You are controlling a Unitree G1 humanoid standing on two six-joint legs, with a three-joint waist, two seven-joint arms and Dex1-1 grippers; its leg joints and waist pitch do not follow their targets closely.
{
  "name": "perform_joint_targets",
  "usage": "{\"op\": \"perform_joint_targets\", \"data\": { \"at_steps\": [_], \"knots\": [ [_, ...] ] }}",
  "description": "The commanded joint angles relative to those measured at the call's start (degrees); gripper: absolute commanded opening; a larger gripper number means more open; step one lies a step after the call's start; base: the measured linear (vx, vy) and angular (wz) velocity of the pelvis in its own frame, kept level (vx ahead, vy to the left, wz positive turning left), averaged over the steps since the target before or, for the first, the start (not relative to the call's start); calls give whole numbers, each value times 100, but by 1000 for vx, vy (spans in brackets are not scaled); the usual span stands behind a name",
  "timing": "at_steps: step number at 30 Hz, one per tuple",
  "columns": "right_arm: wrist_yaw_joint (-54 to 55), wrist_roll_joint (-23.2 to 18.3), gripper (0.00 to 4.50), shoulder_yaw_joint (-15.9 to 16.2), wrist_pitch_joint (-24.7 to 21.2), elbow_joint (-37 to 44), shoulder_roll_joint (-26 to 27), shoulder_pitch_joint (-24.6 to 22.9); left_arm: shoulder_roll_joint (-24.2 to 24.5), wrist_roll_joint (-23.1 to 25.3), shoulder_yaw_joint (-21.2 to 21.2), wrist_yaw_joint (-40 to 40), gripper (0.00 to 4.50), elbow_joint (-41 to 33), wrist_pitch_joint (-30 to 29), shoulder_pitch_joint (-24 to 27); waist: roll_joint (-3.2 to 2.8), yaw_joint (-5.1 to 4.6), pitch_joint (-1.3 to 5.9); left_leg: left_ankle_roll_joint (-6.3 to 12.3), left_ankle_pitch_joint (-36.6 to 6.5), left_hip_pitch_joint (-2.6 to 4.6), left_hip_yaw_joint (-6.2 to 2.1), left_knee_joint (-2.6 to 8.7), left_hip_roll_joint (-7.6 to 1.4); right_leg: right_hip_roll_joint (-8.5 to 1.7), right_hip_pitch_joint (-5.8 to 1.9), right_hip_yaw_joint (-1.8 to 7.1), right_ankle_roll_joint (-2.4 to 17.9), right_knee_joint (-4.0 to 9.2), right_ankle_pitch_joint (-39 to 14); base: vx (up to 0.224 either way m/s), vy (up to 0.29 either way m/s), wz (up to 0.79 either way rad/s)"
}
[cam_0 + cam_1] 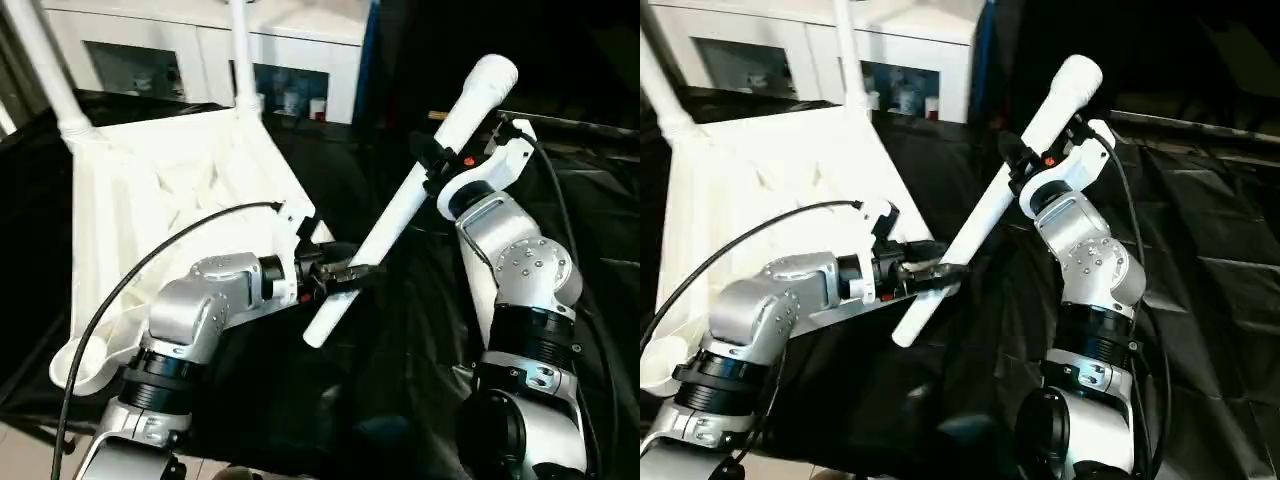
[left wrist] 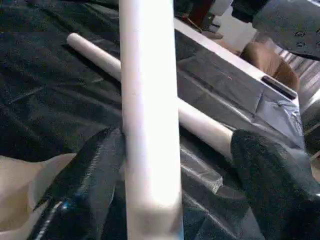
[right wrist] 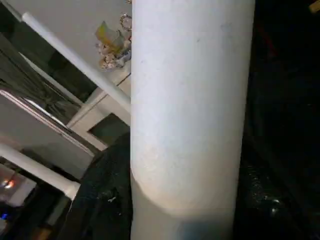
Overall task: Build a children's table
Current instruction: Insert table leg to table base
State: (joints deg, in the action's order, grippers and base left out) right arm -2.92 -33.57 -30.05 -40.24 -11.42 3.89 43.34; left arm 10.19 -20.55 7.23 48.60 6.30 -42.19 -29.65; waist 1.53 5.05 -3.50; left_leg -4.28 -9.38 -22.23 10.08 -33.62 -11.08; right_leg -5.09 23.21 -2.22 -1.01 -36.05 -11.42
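Note:
The children's table top [image 1: 150, 200] lies upside down on the black-draped table, ribbed side up. Two white legs [image 1: 45, 65] [image 1: 241, 50] stand in its far corner sockets, and the near-left socket [image 1: 85, 362] is bare. A third white leg [image 1: 400, 215] slants in the air over the black cloth. My right gripper [image 1: 437, 165] is shut on its upper part. My left gripper [image 1: 350, 272] is open around its lower end. In the left wrist view the leg [image 2: 150, 125] runs between the fingers [image 2: 85, 185], with a gap on one side.
Another white leg [image 2: 100, 55] lies loose on the black cloth [image 1: 400, 380] beyond the held one. A white cabinet with glass doors [image 1: 200, 50] stands behind the table. A black cable [image 1: 150, 260] loops over my left forearm.

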Motion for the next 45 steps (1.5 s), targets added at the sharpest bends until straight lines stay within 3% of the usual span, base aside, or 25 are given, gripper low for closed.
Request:
{"op": "perform_joint_targets", "data": {
  "at_steps": [1, 6, 7, 14, 20, 22, 23, 32, 35, 40, 42, 45],
  "knots": [
    [62, -155, 181, -29, 120, 62, 14, 197, -61, -19, 57, -129, 400, 123, -60, -36, -80, -15, 444, -347, -902, 148, 4, 395, -100, -176, -271, 169, 865, 379, -291, 0, 0, 0],
    [81, -160, 181, -9, 139, 28, 0, 215, -13, -45, 13, -183, 400, 120, -107, -21, -66, -16, 443, -323, -766, 128, 7, 387, -88, -173, -285, 167, 855, 371, -173, 0, 0, 0],
    [57, -148, 181, 13, 147, 19, -14, 212, -32, -57, -40, -219, 372, 140, -68, -21, -73, -17, 444, -315, -758, 131, 7, 387, -89, -173, -282, 166, 857, 370, -173, 0, 0, 0],
    [76, -190, 181, 99, 192, -18, -76, 193, -24, -234, -283, -218, 321, 148, -126, -106, -78, -17, 445, -321, -778, 134, 11, 380, -83, -169, -286, 166, 883, 370, -164, 0, 0, 0],
    [115, -174, 181, 124, 150, -55, -79, 180, 87, -405, -488, -175, 277, 76, -253, -130, -41, -18, 448, -292, -714, 130, 15, 377, -82, -170, -288, 166, 867, 361, -174, 0, 0, 0],
    [111, -188, 181, 137, 150, -48, -85, 174, 125, -469, -509, -125, 261, 24, -308, -119, -61, -12, 451, -285, -666, 131, 14, 373, -81, -167, -286, 163, 895, 348, -96, 0, 0, 0],
    [108, -200, 181, 140, 154, -58, -91, 179, 129, -502, -515, -103, 247, 8, -311, -112, -29, -15, 453, -273, -652, 129, 19, 372, -79, -167, -290, 163, 898, 350, -85, 0, 0, 0],
    [119, -226, 181, 174, 189, -150, -111, 232, 37, -588, -232, 23, 182, -146, -393, 68, -55, -19, 450, -280, -687, 133, 18, 370, -82, -168, -290, 167, 857, 357, -166, 0, 0, 0],
    [159, -258, 181, 175, 195, -145, -137, 259, 90, -542, 54, 173, 154, -203, -325, 149, -59, -14, 457, -280, -632, 133, 14, 366, -82, -163, -291, 167, 846, 346, -82, 0, 0, 0],
    [215, -288, 181, 189, 187, -117, -99, 203, 52, -450, 226, 66, 149, -243, -436, 220, -68, -17, 455, -296, -676, 133, 17, 365, -82, -165, -293, 166, 824, 351, -131, 0, 0, 0],
    [216, -290, 181, 192, 186, -116, -93, 202, 46, -499, 219, 95, 183, -247, -499, 213, -63, -19, 458, -301, -643, 131, 18, 362, -78, -163, -295, 166, 839, 346, -87, 0, 0, 0],
    [225, -303, 181, 208, 185, -118, -80, 216, -1, -619, 138, 49, 183, -211, -574, 163, -69, -20, 459, -315, -659, 130, 17, 360, -75, -161, -297, 163, 867, 342, -77, 0, 0, 0]
  ]
}}
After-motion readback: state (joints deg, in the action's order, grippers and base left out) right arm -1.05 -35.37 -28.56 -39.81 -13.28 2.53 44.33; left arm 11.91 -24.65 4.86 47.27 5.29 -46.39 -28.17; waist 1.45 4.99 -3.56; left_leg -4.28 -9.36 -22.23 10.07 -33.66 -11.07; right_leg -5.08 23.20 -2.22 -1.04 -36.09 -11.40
